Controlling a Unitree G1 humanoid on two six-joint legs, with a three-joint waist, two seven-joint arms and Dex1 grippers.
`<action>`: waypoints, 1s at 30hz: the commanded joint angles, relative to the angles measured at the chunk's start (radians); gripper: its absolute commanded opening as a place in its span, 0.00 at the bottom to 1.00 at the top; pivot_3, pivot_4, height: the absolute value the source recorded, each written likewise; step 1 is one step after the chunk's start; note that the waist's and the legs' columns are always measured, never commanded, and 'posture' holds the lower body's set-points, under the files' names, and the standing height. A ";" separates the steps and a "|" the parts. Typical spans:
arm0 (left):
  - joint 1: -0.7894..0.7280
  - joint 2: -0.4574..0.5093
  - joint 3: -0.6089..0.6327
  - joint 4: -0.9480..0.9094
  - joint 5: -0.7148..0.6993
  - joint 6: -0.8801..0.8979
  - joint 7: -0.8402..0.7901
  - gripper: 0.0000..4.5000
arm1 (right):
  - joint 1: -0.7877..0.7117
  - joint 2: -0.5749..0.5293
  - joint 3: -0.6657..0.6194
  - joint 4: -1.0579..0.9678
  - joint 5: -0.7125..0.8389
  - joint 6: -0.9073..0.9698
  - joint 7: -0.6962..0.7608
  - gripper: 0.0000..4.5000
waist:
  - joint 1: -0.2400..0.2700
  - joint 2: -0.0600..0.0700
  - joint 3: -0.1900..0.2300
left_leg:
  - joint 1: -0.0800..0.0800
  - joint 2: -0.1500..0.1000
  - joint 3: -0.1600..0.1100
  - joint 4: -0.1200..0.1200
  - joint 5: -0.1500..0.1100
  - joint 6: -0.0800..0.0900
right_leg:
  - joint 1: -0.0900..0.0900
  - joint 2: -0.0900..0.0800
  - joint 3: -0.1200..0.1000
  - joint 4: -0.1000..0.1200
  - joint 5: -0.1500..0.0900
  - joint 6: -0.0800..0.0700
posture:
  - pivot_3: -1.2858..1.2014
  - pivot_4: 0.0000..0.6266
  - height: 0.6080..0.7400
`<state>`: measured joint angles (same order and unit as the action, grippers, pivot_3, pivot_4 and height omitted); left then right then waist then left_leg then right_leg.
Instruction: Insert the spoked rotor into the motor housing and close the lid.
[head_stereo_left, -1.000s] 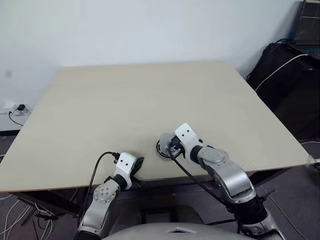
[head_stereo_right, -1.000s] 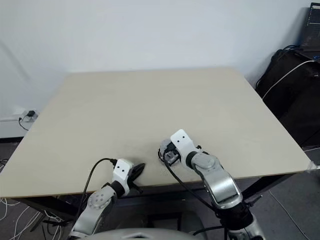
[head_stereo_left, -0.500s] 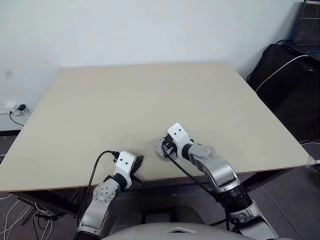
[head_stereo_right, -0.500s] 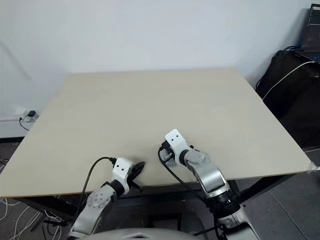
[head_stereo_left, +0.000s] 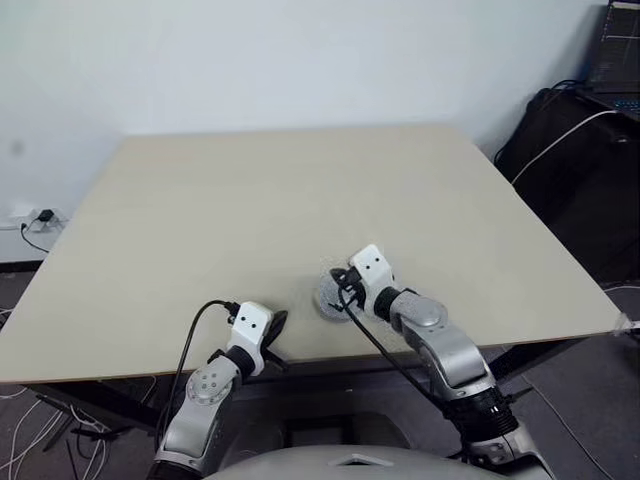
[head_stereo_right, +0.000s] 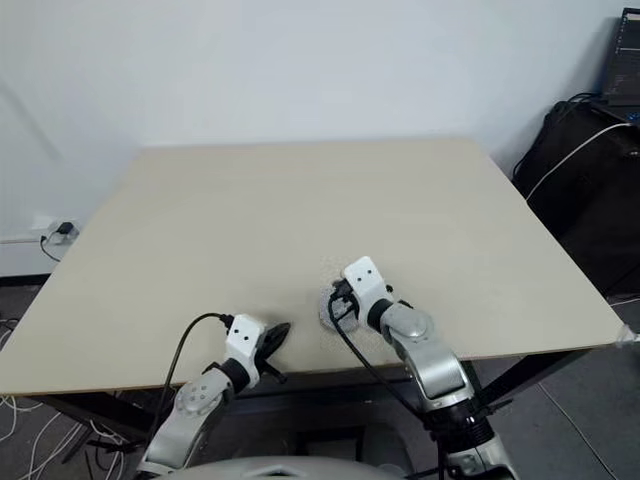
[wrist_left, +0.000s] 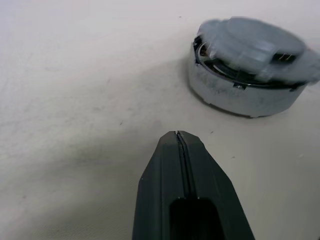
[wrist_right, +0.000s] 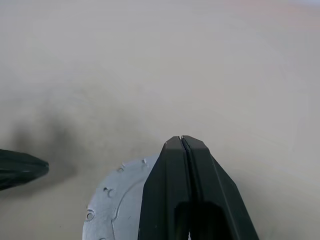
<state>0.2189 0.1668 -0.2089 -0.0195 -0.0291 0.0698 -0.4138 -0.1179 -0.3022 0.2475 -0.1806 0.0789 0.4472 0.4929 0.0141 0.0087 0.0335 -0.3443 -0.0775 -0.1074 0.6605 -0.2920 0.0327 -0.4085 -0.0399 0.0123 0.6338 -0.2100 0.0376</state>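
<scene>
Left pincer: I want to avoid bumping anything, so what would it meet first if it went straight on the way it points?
Probably the motor housing with the lid lying askew on it. The shut left pincer points slightly beside it, so it might pass by over the bare table.

The lid (wrist_left: 257, 44) looks like matt silver-grey metal, the table (head_stereo_left: 250, 200) smooth pale wood-like laminate.

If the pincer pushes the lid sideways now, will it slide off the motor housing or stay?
The lid looks tilted, with a gap on one side above the motor housing, so it is probably not seated and may slide. It appears to be rigid metal, unlikely to bend.
</scene>
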 joint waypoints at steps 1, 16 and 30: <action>-0.013 0.000 -0.008 -0.073 -0.004 0.022 0.004 0.00 | 0.008 -0.043 0.006 -0.012 0.002 -0.080 0.068 0.14 | 0.001 0.000 0.000 | 0.000 0.000 0.000 0.000 0.000 0.000 | 0.000 0.000 0.000 0.000 0.000 0.000 | 0.52 0.00 1.00; -0.005 0.009 -0.006 -0.134 -0.005 0.074 0.007 0.00 | -0.044 -0.057 -0.015 0.182 0.031 -0.162 0.181 0.99 | 0.005 -0.001 0.001 | 0.000 0.000 0.001 0.000 0.000 0.001 | 0.001 0.000 0.001 0.000 0.000 0.000 | 0.52 0.00 1.00; -0.002 0.015 0.006 -0.127 -0.007 0.062 0.017 0.00 | -0.094 -0.058 0.039 0.286 0.010 -0.137 0.272 0.95 | 0.006 0.000 0.000 | 0.000 0.000 0.001 0.000 0.000 0.001 | 0.001 0.000 0.001 0.000 0.000 0.000 | 0.52 0.00 1.00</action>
<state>0.2225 0.1813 -0.2057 -0.1011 -0.0291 0.1481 -0.3986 -0.1915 -0.3591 0.2918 0.1090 0.0850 0.3001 0.7570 0.0200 0.0084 0.0338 -0.3445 -0.0774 -0.1062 0.6607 -0.2923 0.0334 -0.4073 -0.0398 0.0137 0.6336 -0.2097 0.0375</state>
